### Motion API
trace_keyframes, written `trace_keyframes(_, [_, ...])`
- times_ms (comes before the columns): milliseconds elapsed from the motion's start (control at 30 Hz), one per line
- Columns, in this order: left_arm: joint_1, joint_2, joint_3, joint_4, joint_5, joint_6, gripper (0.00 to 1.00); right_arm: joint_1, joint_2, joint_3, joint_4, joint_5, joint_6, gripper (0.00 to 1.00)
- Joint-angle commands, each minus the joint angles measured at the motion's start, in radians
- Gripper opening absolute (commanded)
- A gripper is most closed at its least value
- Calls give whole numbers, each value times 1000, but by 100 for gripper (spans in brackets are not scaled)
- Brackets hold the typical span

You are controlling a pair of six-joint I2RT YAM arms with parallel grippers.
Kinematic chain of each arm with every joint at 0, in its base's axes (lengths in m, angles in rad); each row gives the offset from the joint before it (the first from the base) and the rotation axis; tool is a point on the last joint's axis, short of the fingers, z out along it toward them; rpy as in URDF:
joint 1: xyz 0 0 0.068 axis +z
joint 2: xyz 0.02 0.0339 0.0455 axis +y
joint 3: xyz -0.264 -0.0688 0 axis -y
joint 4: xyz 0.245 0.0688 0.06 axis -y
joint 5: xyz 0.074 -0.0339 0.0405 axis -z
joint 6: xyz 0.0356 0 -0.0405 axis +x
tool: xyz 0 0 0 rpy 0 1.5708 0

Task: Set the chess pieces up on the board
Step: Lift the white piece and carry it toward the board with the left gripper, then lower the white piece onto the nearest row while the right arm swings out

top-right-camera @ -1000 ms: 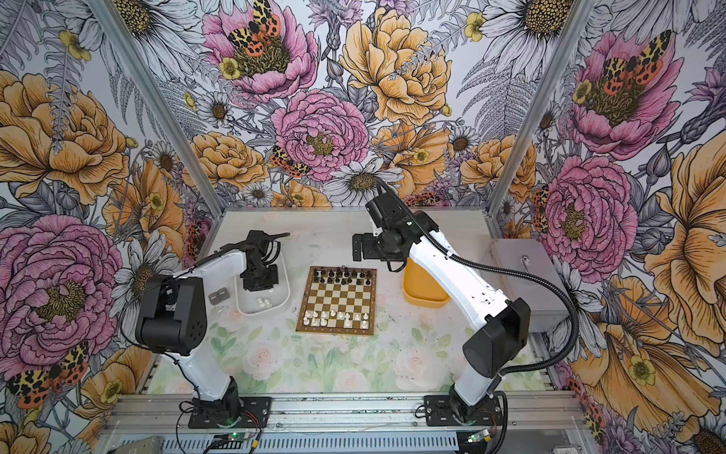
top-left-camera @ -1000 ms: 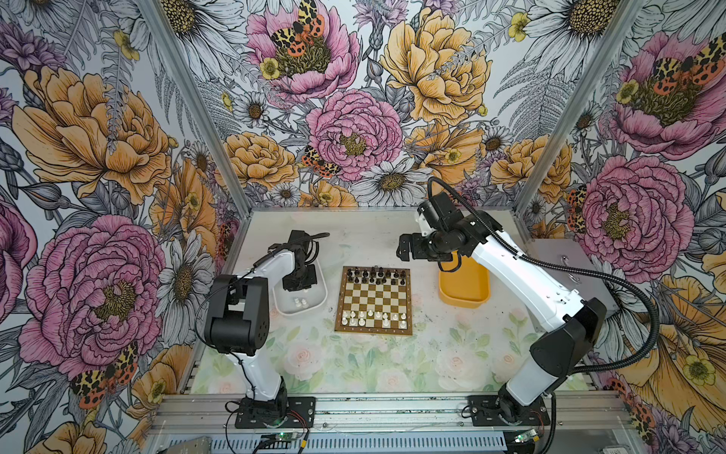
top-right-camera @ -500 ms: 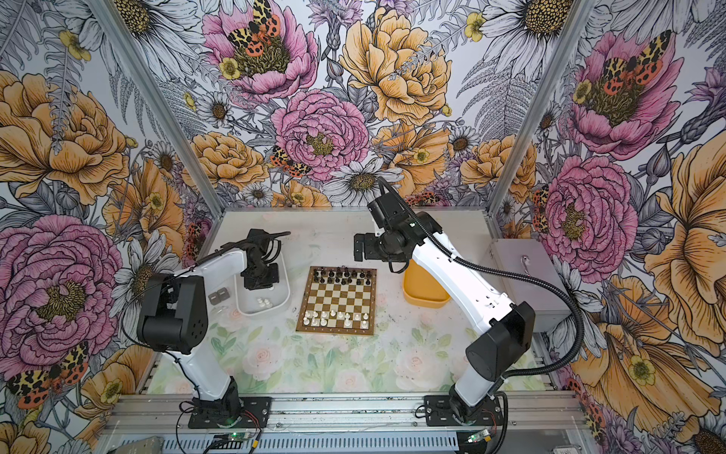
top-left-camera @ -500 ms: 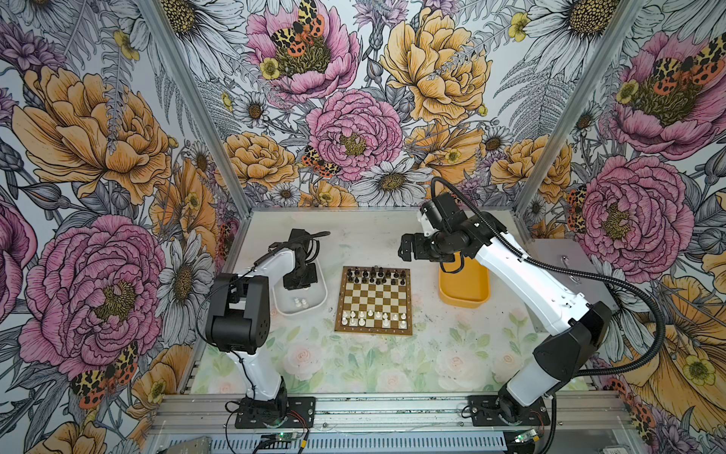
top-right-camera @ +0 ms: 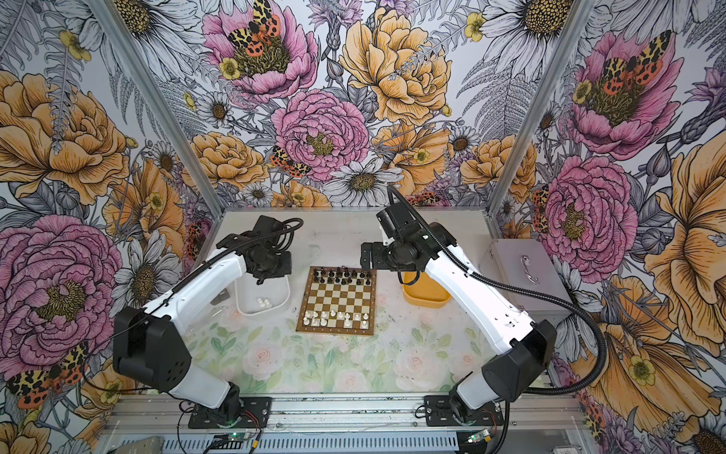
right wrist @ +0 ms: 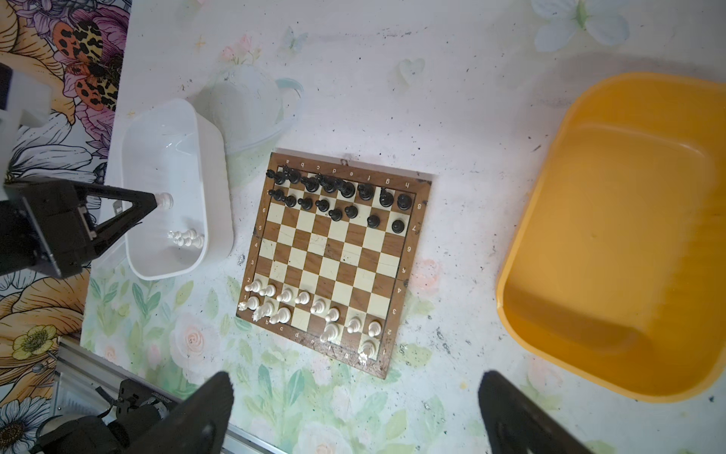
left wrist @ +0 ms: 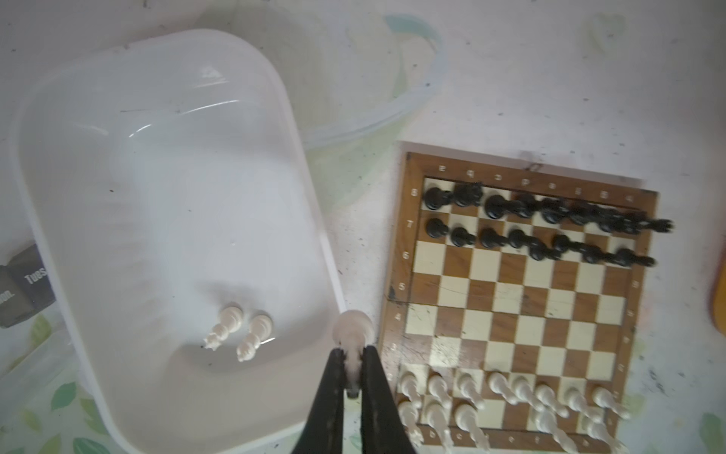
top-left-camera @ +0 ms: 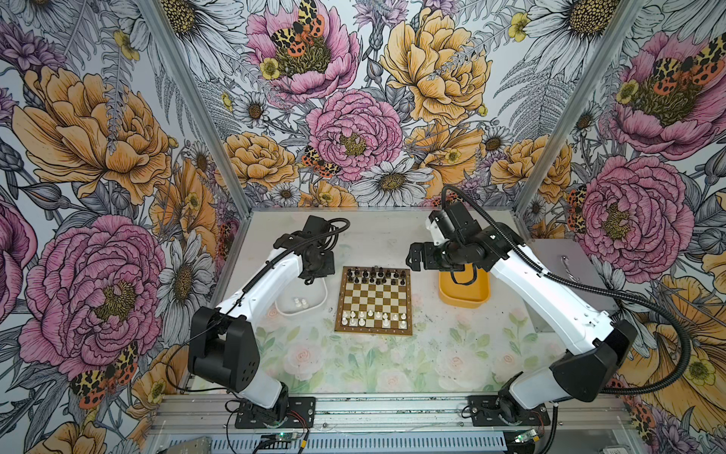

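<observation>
White piece (left wrist: 351, 329) pinched in left hand (left wrist: 352, 355), above white tray (left wrist: 157, 165)

Both top views look steeply down from high above the near edge of the desk (top-left-camera: 373, 365), side by side, sharing almost the whole scene around the board (top-left-camera: 375, 300). The left wrist view hangs close above the white tray (left wrist: 157, 196) and board, facing down past the left gripper (left wrist: 352, 377). The right wrist view looks down from higher, sharing the board and white tray, adding the yellow tray (right wrist: 628, 236).
</observation>
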Motion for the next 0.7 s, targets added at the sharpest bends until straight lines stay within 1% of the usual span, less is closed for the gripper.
trace_keyframes(0, [-126, -57, -18, -71, -33, -148, 4, 9, -108, -64, -6, 15, 7, 100])
trace_keyframes(167, [-376, -104, -74, -71, -98, -349, 5, 11, -267, -205, -9, 10, 28, 100])
trace_keyframes(233, [-464, -90, -79, -71, -105, -408, 5, 13, -320, -243, -17, 7, 38, 100])
trace_keyframes(267, [-509, -76, -79, -70, -141, -440, 5, 14, -347, -260, -21, 7, 42, 99])
trace_keyframes(367, [-614, -30, -65, -69, -163, -503, 4, 16, -405, -291, -43, 11, 51, 100])
trace_keyframes(433, [-662, 0, -53, -67, -183, -531, 5, 17, -436, -305, -56, 13, 56, 100])
trace_keyframes(533, [-708, 52, -30, -65, -201, -546, 5, 20, -476, -319, -75, 19, 64, 100])
trace_keyframes(667, [-739, 144, 8, -55, -204, -532, 5, 22, -511, -320, -101, 35, 70, 100])
